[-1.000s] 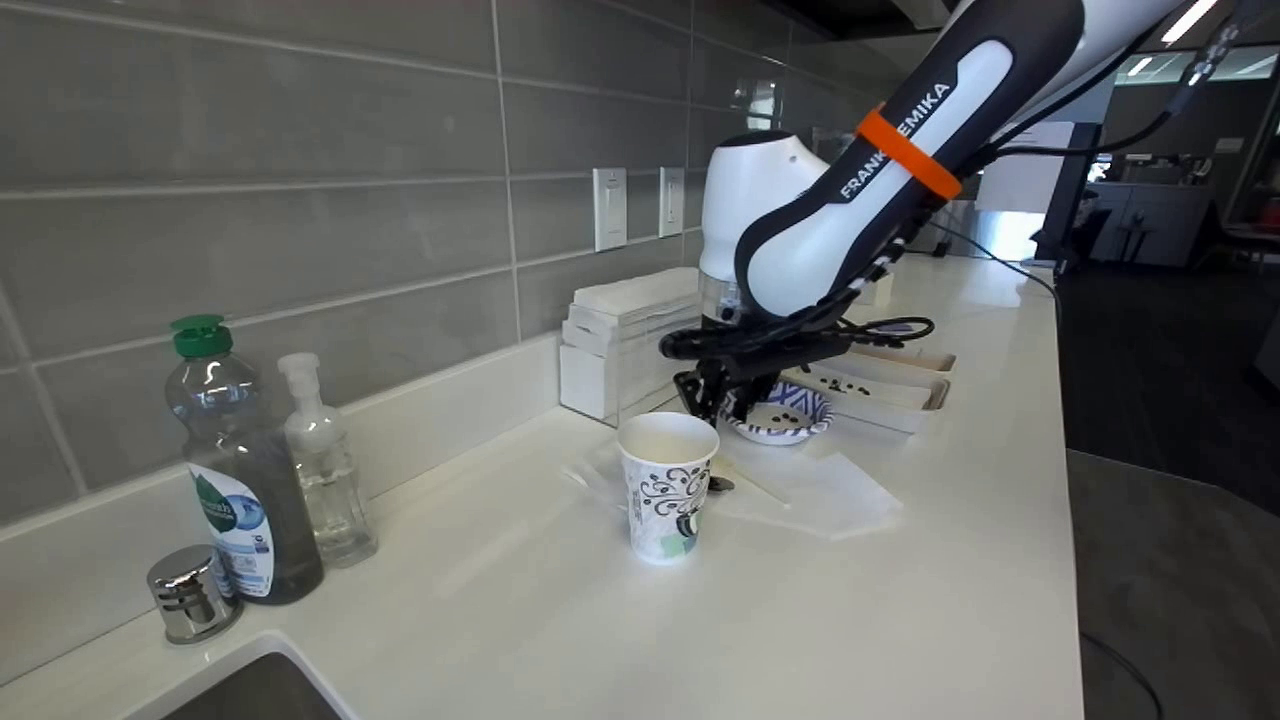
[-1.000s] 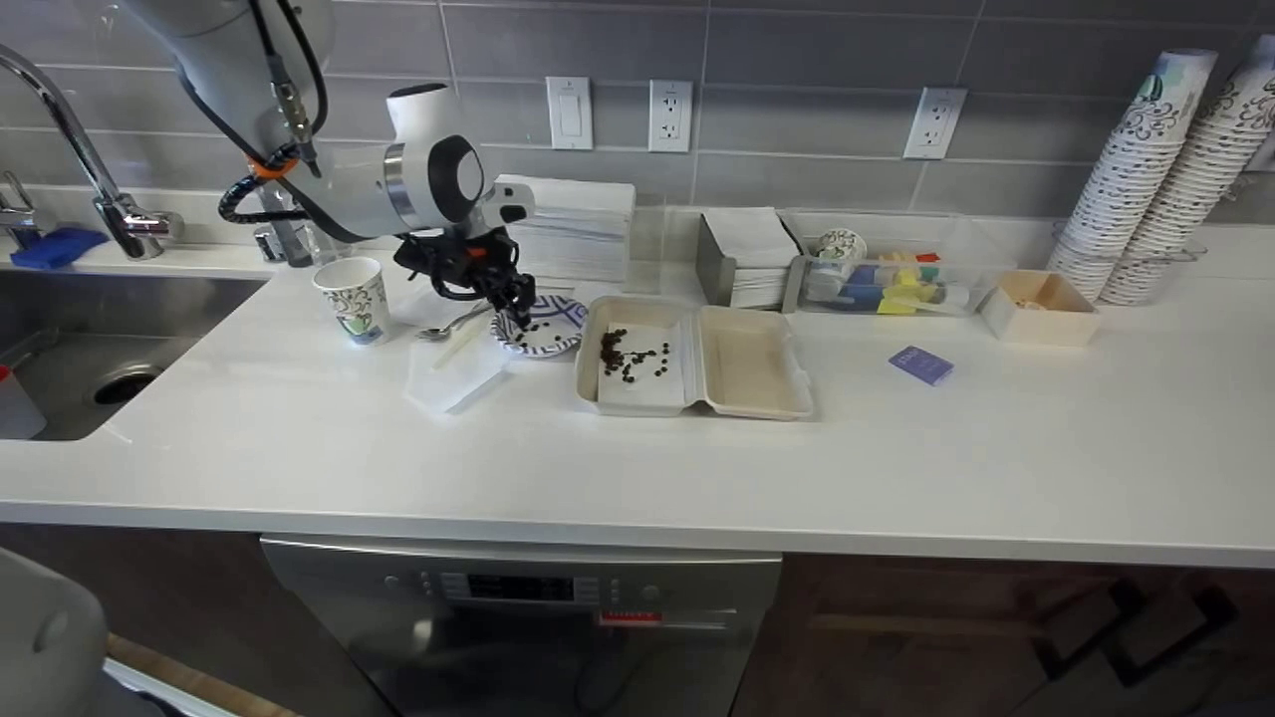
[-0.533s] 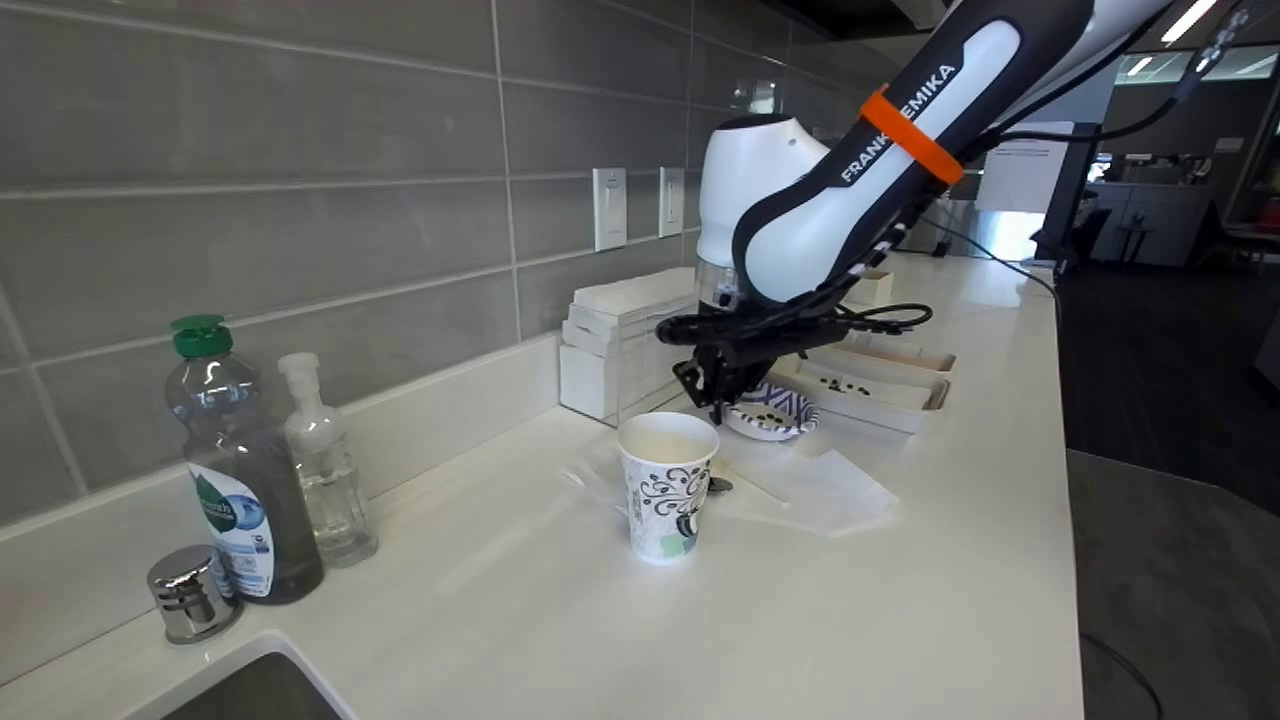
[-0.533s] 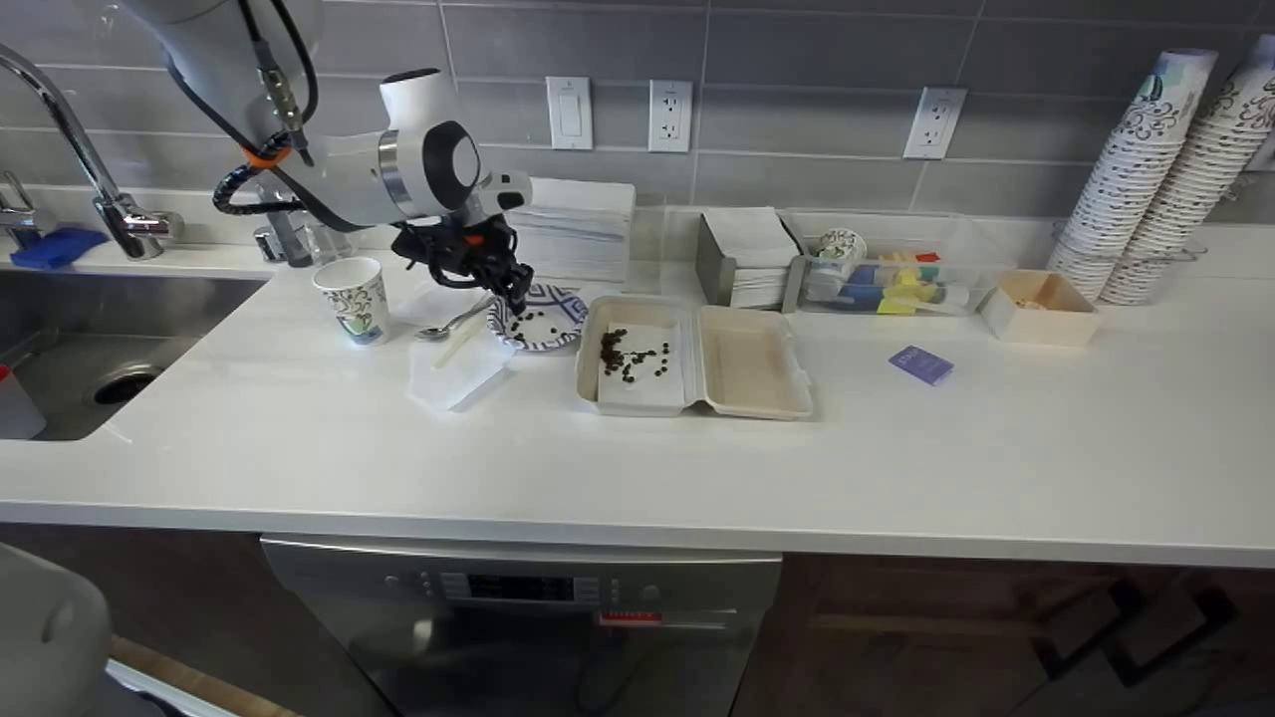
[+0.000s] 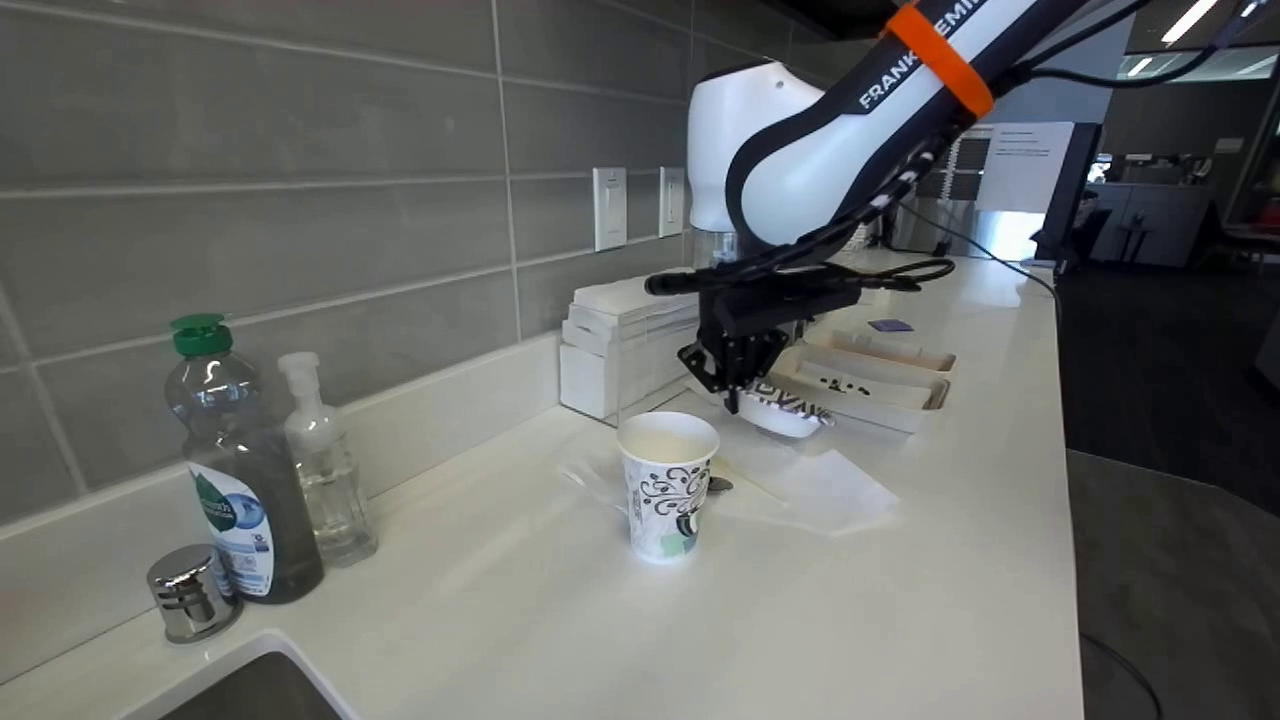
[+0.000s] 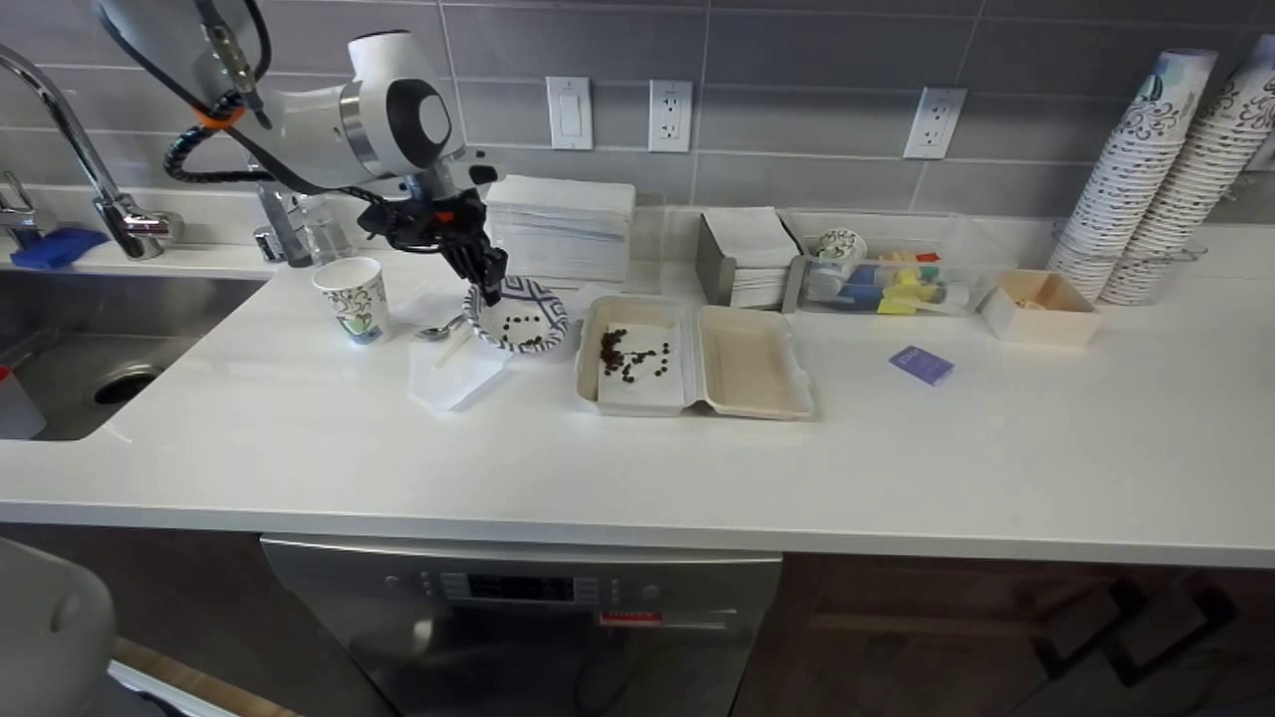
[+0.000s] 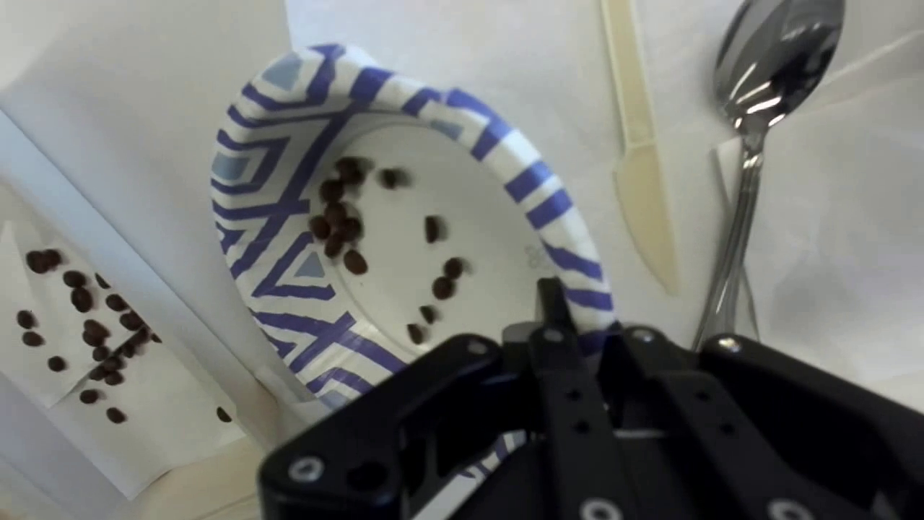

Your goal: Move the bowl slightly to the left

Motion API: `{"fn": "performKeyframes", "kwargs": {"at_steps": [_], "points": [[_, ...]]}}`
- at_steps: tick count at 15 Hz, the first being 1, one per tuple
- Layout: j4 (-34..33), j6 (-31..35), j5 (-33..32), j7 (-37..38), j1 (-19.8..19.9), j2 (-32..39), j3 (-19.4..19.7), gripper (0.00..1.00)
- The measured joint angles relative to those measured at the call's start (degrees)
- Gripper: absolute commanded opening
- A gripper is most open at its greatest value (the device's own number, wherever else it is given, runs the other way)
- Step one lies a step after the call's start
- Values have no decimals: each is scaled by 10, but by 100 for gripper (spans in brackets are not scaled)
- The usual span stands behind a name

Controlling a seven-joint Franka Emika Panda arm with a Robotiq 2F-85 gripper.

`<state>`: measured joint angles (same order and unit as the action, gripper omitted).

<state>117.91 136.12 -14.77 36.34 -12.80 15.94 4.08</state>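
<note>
The bowl (image 5: 787, 420) is small, white and shallow, with a blue patterned wall and several dark beans inside. It also shows in an exterior view (image 6: 546, 299) and in the wrist view (image 7: 267, 195). My gripper (image 5: 732, 398) is shut on its rim, also seen in an exterior view (image 6: 490, 291). In the wrist view the fingers (image 7: 583, 326) pinch the rim, one finger inside the bowl and one outside. The bowl is tilted, with the gripped side higher, and looks raised off the counter. Part of its near side is hidden behind the gripper.
A patterned paper cup (image 6: 357, 302) stands left of the bowl. A spoon (image 7: 779, 61) and a wooden knife (image 7: 639, 173) lie on napkins beside it. An open takeout box (image 6: 757, 368) with beans is close on the right. A napkin stack (image 6: 563, 229) stands behind.
The gripper has risen and carried the bowl up and left, away from the takeout box and toward the cup. The bowl has gone from nearly level to tilted. The beans in it have shifted.
</note>
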Motion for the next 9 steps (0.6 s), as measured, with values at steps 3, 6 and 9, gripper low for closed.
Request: {"fn": "performKeyframes", "kwargs": {"at_steps": [3,6,9], "points": [[6,-52,0,31,-2,-20,-14,1],[13,-94,-3,59,-2,-34,-25,1],[22,-134,-12,94,-1,-47,-30,1]]}}
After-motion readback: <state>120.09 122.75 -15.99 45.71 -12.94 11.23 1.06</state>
